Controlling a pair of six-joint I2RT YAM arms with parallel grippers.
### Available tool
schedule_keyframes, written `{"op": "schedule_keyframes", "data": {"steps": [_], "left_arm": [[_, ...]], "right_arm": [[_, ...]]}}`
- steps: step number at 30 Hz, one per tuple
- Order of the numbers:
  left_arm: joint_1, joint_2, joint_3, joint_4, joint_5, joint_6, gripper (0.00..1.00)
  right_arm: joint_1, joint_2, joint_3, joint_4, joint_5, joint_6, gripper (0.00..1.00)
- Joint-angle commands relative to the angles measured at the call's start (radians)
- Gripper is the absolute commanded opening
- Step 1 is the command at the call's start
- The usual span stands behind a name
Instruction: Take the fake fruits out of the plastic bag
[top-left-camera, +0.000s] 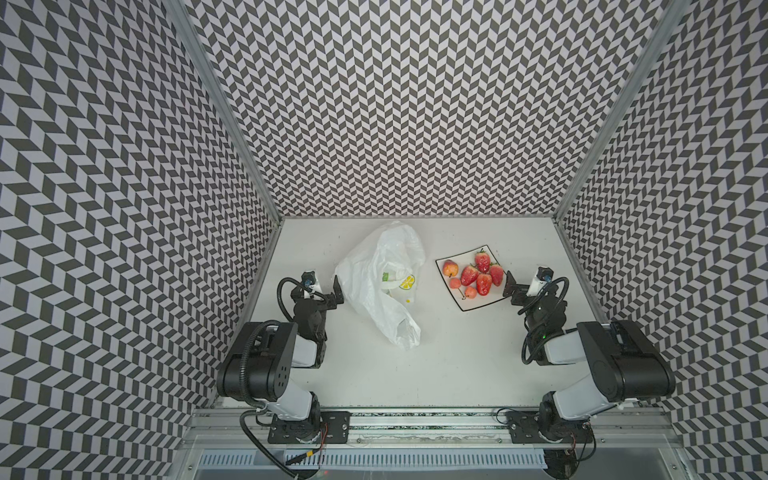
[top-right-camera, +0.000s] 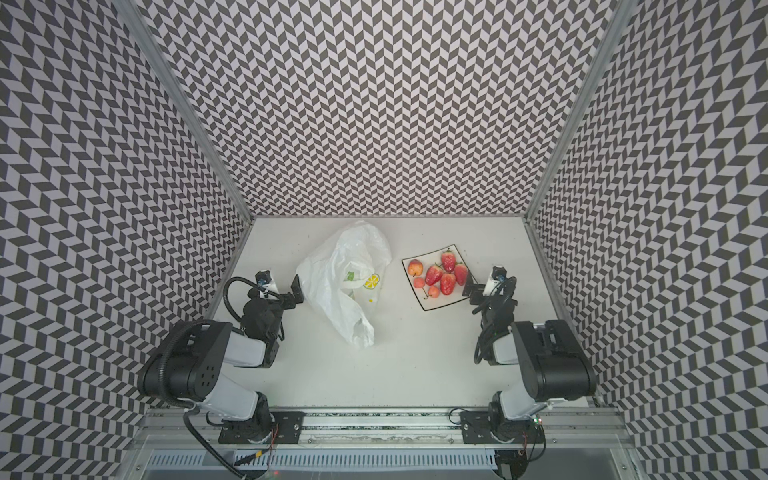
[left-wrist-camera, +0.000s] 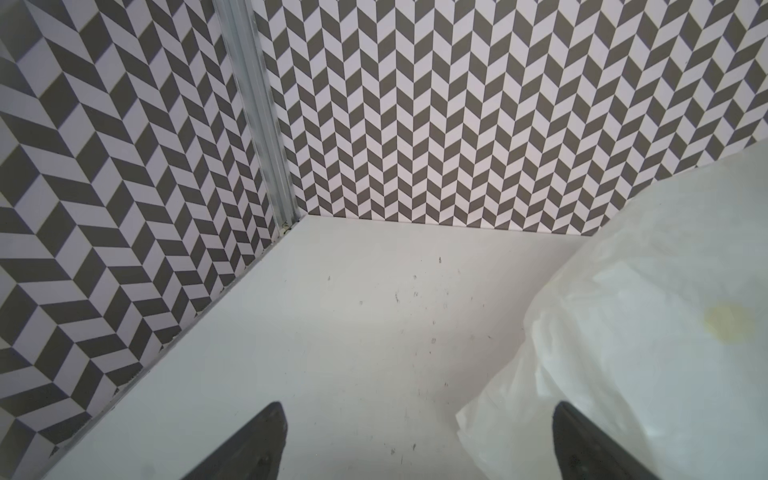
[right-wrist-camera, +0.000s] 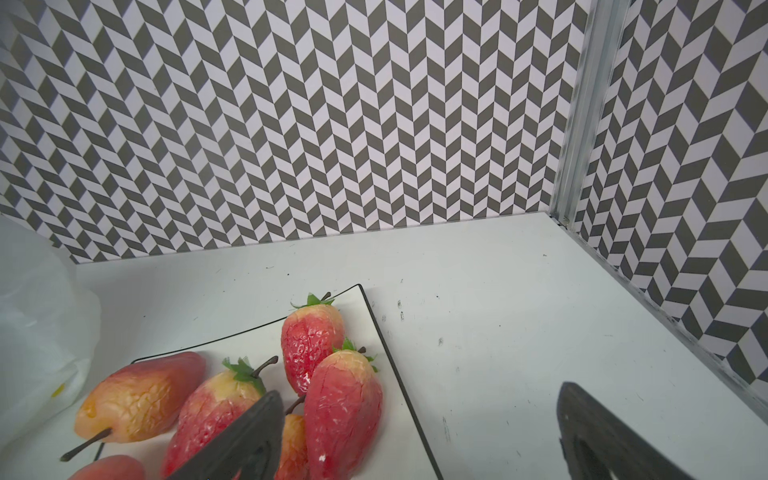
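Fruits (top-left-camera: 476, 275) lie all on the square white plate (top-left-camera: 478, 304) with a black rim, at about 2 o'clock from the middle of the bench (top-left-camera: 449, 365) and outside the plastic bag (top-left-camera: 374, 286). Four red strawberries (top-left-camera: 483, 284) are packed together from the middle of the plate toward 3 o'clock. The red-yellow peach (top-left-camera: 450, 268) is at 10 o'clock on the plate, and two small round stemmed fruits (top-left-camera: 456, 283) are at 8 and 6 o'clock, near the rim.

The bag lies crumpled on the bench at 9 o'clock of the plate, apart from it, and stretches from 12 toward 6 o'clock. A yellow lemon-slice print (top-left-camera: 407, 282) shows on its side toward the plate.

The right fingers (right-wrist-camera: 253, 428) are at 3 o'clock of the plate, spread wide and holding nothing. One finger is at the plate's rim just beside the strawberries; I cannot tell whether it touches them. The left fingers (left-wrist-camera: 257, 449) are at 9 o'clock of the bag, also spread wide and empty, one of them just beside the bag's edge. Chevron walls (top-left-camera: 415, 104) close the bench on three sides.
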Motion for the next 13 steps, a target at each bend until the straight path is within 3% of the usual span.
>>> {"op": "schedule_keyframes", "data": {"steps": [1, 4, 13], "left_arm": [[-0.006, 0.005, 0.003, 0.079, -0.041, 0.024, 1.00], [0.008, -0.005, 0.033, -0.007, -0.012, 0.010, 1.00], [0.002, -0.007, 0.018, 0.023, -0.016, 0.017, 1.00]], "right_arm": [[-0.002, -0.011, 0.015, 0.035, -0.011, -0.016, 0.99], [-0.002, -0.009, 0.013, 0.040, -0.015, -0.021, 1.00], [-0.001, -0.005, 0.013, 0.049, -0.015, -0.023, 1.00]]}}
